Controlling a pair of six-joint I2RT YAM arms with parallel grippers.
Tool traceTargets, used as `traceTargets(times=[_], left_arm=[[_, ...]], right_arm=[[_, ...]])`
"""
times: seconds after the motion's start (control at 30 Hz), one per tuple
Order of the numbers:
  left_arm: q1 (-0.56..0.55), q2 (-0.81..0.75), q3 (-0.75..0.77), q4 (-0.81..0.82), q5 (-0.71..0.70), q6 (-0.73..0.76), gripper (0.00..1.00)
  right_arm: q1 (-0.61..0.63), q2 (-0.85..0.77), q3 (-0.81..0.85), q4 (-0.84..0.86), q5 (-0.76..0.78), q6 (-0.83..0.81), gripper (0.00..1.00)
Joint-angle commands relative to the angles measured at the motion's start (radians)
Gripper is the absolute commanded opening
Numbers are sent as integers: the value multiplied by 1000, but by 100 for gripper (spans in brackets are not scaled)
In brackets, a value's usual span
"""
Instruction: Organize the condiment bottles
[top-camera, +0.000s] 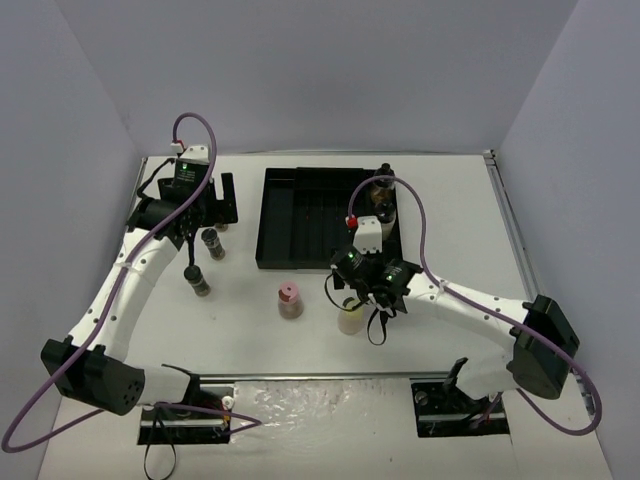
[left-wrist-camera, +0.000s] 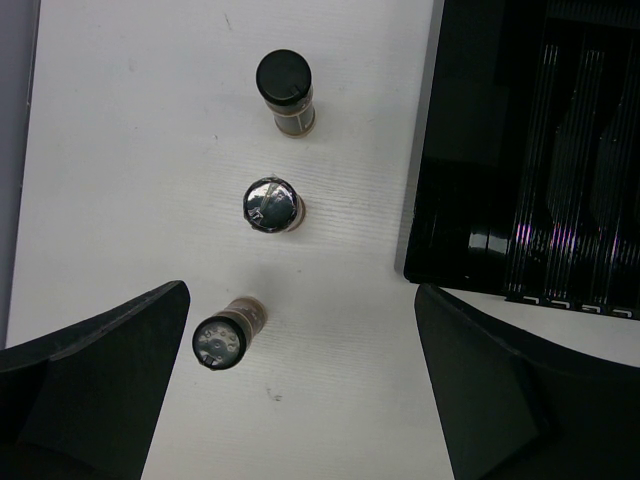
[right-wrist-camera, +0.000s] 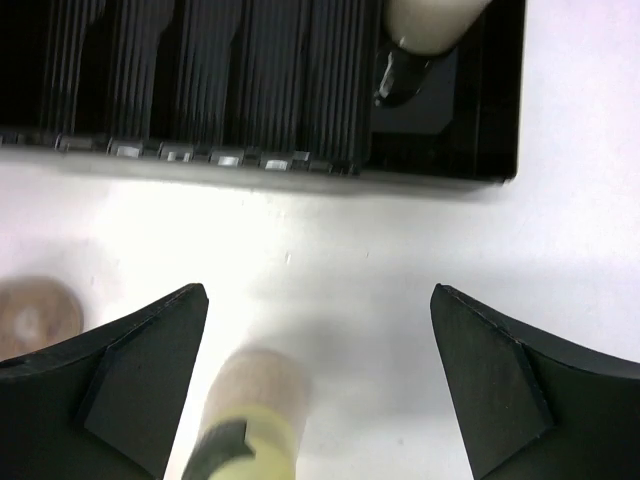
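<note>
Bottles with black caps (left-wrist-camera: 272, 203) stand on the tabletop (left-wrist-camera: 120, 150) under the left hand (left-wrist-camera: 300, 292), its fingers apart. The right hand (right-wrist-camera: 318, 292), fingers also apart, hovers over the yellow-capped bottle (top-camera: 351, 318), near the pink-capped bottle (top-camera: 290, 300). The tray (top-camera: 300, 215) holds more bottles (top-camera: 383, 198). Labels are too small to read.

The left arm (top-camera: 125, 285) and the right arm (top-camera: 470, 308) share one build: long links in smooth white shells, joined by chunky black motor housings, the biggest a rounded black shoulder (top-camera: 100, 378) near each base. A thin purple cable (top-camera: 213, 150) runs loose along the left arm, and a second purple cable (top-camera: 421, 235) along the right. Each wrist carries a black block with a small green light (top-camera: 352, 262), and a red plug (top-camera: 352, 219) tops the white block on the right wrist. The left claw (left-wrist-camera: 302, 290) and the right claw (right-wrist-camera: 320, 290) have broad, matte black fingers (left-wrist-camera: 100, 385) shaped like wedges, with slanted flat faces
</note>
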Motion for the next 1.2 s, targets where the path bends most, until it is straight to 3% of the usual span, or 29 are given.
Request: traceTargets(times=[0.0, 0.47, 0.57, 1.17], left_arm=[[-6, -2, 28, 43, 0, -11, 93], [-6, -9, 25, 39, -3, -9, 94], [-6, -9, 22, 43, 3, -12, 93], [-12, -20, 19, 40, 0, -2, 94]], right_arm=[[79, -73, -34, -65, 64, 120, 91], [232, -48, -123, -79, 55, 268, 88], [255, -16, -123, -77, 74, 283, 80], [291, 147, -97, 10, 171, 287, 58]])
